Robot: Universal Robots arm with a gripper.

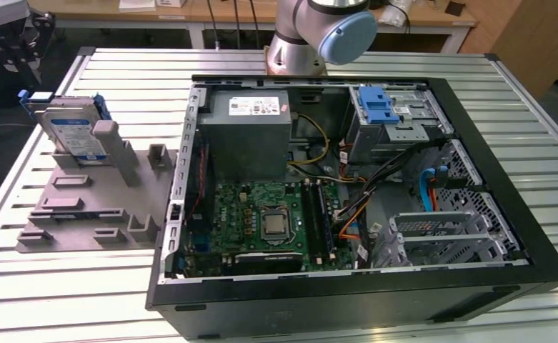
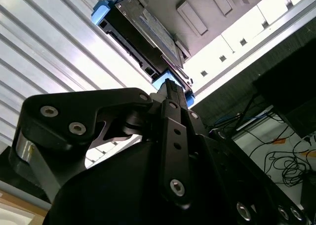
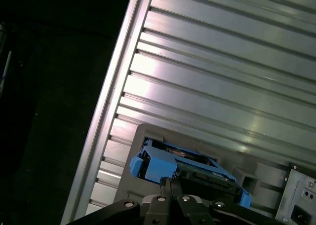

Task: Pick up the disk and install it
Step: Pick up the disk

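Fingers [image 3: 171, 188] pressed together, holding nothing, tips apart from the flat silver metal hard disk [image 3: 182, 168] in blue plastic carrier beyond; upright in grey moulded stand [image 1: 78, 207] on ribbed aluminium worktop [image 1: 145, 71], beside open black computer case [image 1: 355, 300].

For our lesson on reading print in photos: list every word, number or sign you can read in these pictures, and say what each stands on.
No text here can be read with confidence.
White-and-blue label on the disk: print too small to read.
White sticker on the grey box: lines of print and symbols, too small to read.
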